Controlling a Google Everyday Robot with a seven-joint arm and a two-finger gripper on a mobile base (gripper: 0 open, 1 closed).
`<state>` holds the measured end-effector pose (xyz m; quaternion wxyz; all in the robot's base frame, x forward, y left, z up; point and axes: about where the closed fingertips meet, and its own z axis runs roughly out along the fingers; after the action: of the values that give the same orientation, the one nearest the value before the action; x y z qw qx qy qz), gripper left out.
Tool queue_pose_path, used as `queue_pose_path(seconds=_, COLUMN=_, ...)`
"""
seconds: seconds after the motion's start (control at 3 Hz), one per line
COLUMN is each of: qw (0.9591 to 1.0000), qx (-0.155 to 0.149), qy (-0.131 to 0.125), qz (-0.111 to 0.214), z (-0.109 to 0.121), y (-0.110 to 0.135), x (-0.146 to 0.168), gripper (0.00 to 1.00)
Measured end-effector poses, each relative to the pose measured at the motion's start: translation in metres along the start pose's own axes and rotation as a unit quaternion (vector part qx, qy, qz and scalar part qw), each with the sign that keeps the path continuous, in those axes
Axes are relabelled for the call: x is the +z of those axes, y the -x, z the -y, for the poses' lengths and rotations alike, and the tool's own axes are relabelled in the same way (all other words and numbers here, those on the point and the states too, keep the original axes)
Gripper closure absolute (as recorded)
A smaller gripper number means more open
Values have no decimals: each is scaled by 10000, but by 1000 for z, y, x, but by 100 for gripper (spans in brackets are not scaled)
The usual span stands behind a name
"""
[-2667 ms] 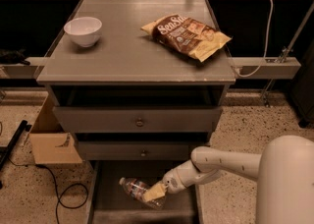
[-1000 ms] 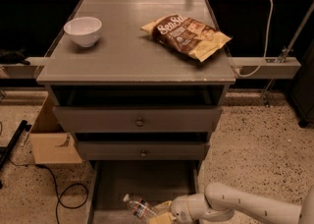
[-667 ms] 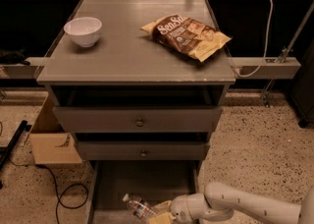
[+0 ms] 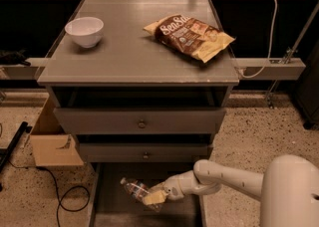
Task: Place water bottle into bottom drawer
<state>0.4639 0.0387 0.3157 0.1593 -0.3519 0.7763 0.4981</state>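
The gripper (image 4: 154, 198) is clamping the bottle (image 4: 132, 187) and holding it tilted inside the open drawer (image 4: 115, 209), low over the drawer's floor. Delivery is looking nearly finished. Setting the bottle down and letting go are remaining.

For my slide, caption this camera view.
Robot's tool holds small clear ribbed plastic bottle over the open grey bottom drawer.
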Motion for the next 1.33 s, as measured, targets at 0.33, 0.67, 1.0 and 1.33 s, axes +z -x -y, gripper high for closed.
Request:
queue_pose_path(seconds=0.33, qw=10000, qx=2, qy=3, qz=0, z=0, y=0, x=0, gripper=100)
queue_pose_path(seconds=0.67, qw=9999, qx=79, qy=114, qz=23, z=-2, y=4, x=7, gripper=100)
queue_pose_path(seconds=1.0, qw=9997, qx=149, qy=175, qz=98, z=-5, y=2, x=10, gripper=100)
queue_pose_path(seconds=1.33, qw=9994, qx=217, qy=189, qz=180, z=-7, y=-4, x=10, gripper=100)
